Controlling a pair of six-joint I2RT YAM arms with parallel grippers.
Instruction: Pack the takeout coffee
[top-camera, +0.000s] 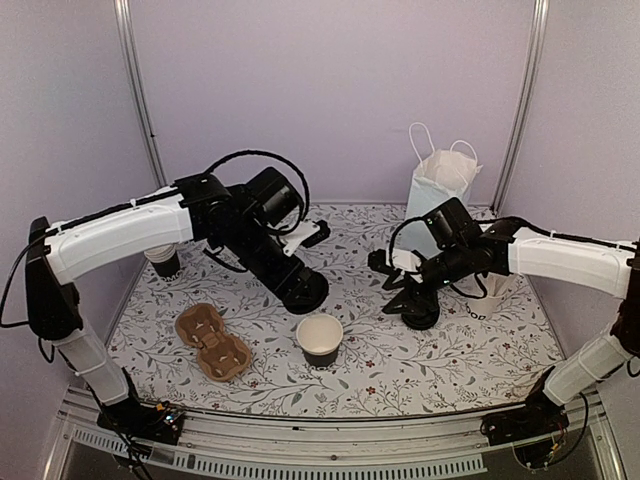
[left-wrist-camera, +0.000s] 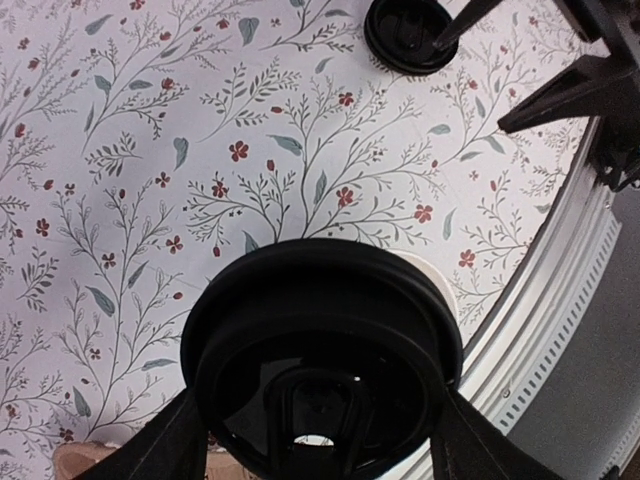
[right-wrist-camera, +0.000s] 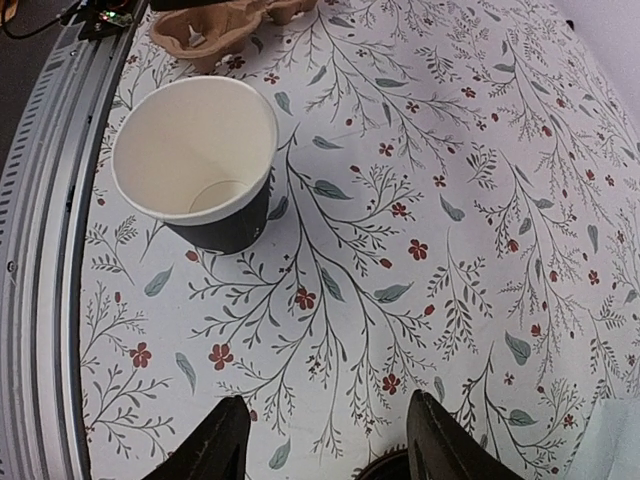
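The takeout coffee cup (top-camera: 320, 338) stands open on the table, black outside and white inside; it also shows in the right wrist view (right-wrist-camera: 200, 160). My left gripper (top-camera: 305, 292) is shut on a round black lid (left-wrist-camera: 320, 370), held just behind and above the cup, whose white rim (left-wrist-camera: 442, 290) peeks out past the lid. My right gripper (top-camera: 398, 287) is open and empty over the table, right of the cup. Its fingers (right-wrist-camera: 225, 445) stand wide apart. A second black lid (top-camera: 422, 318) lies under it and also shows in the left wrist view (left-wrist-camera: 410, 35).
The pale-blue paper bag (top-camera: 437, 195) stands upright at the back right. The brown cardboard carrier (top-camera: 212, 342) lies left of the cup. A dark cup (top-camera: 163, 262) stands at the far left. A white cup (top-camera: 490, 295) sits behind my right arm.
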